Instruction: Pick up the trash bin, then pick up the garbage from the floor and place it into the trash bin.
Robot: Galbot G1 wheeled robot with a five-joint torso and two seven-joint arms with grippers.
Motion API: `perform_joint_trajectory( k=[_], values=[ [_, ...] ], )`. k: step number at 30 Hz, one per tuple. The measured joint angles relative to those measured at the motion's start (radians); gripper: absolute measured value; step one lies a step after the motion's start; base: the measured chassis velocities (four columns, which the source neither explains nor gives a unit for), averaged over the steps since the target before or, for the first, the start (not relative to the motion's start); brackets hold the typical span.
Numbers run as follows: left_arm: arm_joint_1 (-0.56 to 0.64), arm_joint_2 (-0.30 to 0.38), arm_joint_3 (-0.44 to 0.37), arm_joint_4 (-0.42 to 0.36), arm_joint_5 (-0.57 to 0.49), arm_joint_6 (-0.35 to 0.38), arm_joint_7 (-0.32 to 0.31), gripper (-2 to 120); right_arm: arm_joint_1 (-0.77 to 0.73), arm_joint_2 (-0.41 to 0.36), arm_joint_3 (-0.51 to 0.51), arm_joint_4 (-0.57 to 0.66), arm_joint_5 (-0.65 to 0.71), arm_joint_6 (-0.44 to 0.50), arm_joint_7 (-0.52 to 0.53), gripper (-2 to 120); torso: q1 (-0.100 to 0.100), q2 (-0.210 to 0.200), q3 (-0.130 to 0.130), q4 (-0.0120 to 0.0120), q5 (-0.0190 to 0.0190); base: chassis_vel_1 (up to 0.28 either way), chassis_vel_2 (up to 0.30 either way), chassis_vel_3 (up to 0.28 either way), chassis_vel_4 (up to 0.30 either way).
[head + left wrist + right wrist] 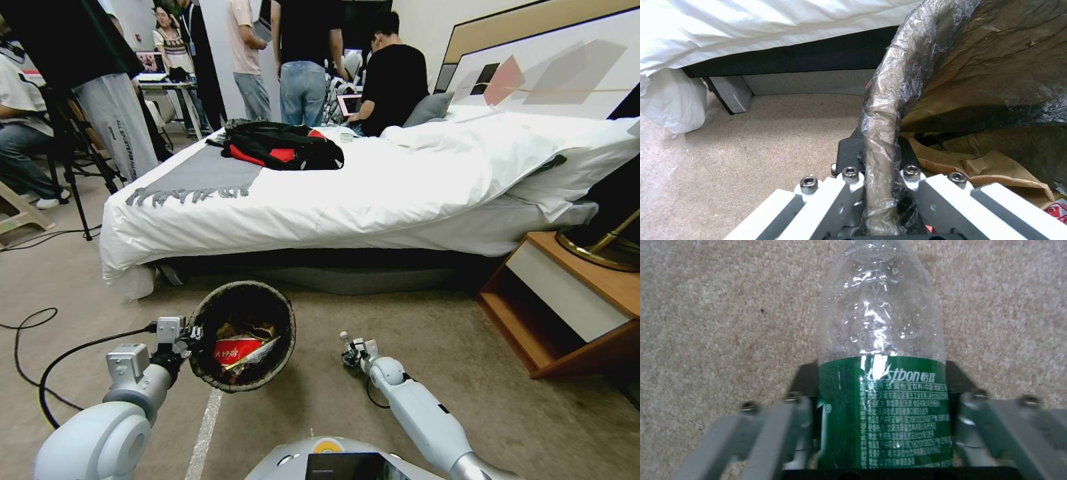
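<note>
L end effector (882, 186) clamped on trash bin (243, 333) rim. R end effector (880, 413) grips green-label bottle (880, 350) w/ fingers closed, at bin's 3 o'clock. Next: likely lift, drop it in bin.

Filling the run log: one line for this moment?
left gripper: shut on trash bin rim | right gripper: fingers around bottle | garbage in bin

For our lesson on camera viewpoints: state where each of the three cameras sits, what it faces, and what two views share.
Head view: looks down from the head at the bed, floor and both arms.
Left wrist view: left gripper clamps the trash bin rim.
Right wrist view: right gripper around a green-labelled bottle.
Shared: head and left wrist views both show the bin.
</note>
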Motion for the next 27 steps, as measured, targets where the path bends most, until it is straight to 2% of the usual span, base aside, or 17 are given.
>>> perform_joint_trajectory(
  k=[1, 5, 10, 13, 14, 17, 19, 20, 22, 25, 27],
  values=[
    [0.0, 0.0, 0.0, 0.0, 0.0, 0.0, 0.0, 1, 0.0, 0.0, 0.0, 0.0, 0.0, 0.0, 0.0, 41, 0.0, 0.0, 0.0, 0.0, 0.0, 0.0, 0.0, 0.0, 0.0],
    [0.0, 0.001, 0.0, 0.0, 0.0, 0.0, 0.0, 1, -0.014, -0.006, 0.011, 0.035, -0.015, 0.013, -0.003, 28, 0.0, 0.0, 0.0, 0.0, 0.0002, 0.0, 0.0, 0.0, 0.0],
    [0.001, 0.005, -0.003, 0.0, -0.001, 0.0, 0.0, 1, -0.025, -0.027, 0.043, 0.145, -0.022, 0.025, 0.004, 25, 0.0, 0.0, 0.0, 0.0001, 0.0001, 0.0, 0.0, 0.0, 0.0],
    [0.001, 0.005, -0.004, 0.0, -0.003, 0.0, 0.0, 1, -0.037, -0.077, 0.077, 0.315, 0.006, 0.023, 0.028, 25, 0.0, 0.0, 0.0, 0.0001, 0.0002, 0.0, 0.0, 0.0, 0.0],
    [0.001, 0.005, -0.004, 0.0, -0.003, 0.0, 0.0, 1, -0.037, -0.077, 0.077, 0.315, 0.006, 0.023, 0.028, 25, 0.0, 0.0, 0.0, 0.0001, 0.0002, 0.0, 0.0, 0.0, 0.0],
    [0.002, 0.007, -0.004, 0.0, -0.006, 0.0, 0.0, 1, -0.052, -0.156, 0.102, 0.519, 0.06, 0.011, 0.058, 25, 0.0, 0.0, 0.0, 0.0, 0.0, 0.0, 0.0, 0.0, 0.0],
    [0.002, 0.007, -0.004, 0.0, -0.006, 0.0, 0.0, 1, -0.054, -0.166, 0.104, 0.544, 0.068, 0.006, 0.062, 25, 0.0, 0.0, 0.0, 0.0, 0.0, 0.0, 0.0, 0.0, 0.0],
    [0.001, 0.008, -0.003, 0.0, -0.008, 0.0, 0.0, 1, -0.061, -0.207, 0.114, 0.649, 0.103, -0.013, 0.08, 25, 0.0, 0.0, 0.0, 0.0, -0.0003, 0.0, 0.0, 0.0, 0.0],
    [0.001, 0.009, -0.002, 0.0, -0.009, 0.0, -0.001, 1, -0.064, -0.224, 0.117, 0.694, 0.118, -0.023, 0.089, 25, 0.0, 0.0, 0.0, 0.0, -0.0003, 0.0, 0.0, 0.0, 0.0],
    [0.0, 0.018, 0.002, 0.0, -0.013, 0.0, 0.0, 1, -0.068, -0.272, 0.124, 0.867, 0.183, -0.058, 0.123, 25, 0.0, 0.0, 0.0, -0.0001, -0.0002, 0.0, 0.0, 0.0, 0.0],
    [0.001, 0.023, 0.002, 0.0, -0.015, 0.0, 0.0, 1, -0.065, -0.283, 0.123, 0.914, 0.205, -0.069, 0.131, 25, 0.0, 0.0, 0.0, -0.0001, 0.0, 0.0, 0.0, 0.0, 0.0]
  ],
)
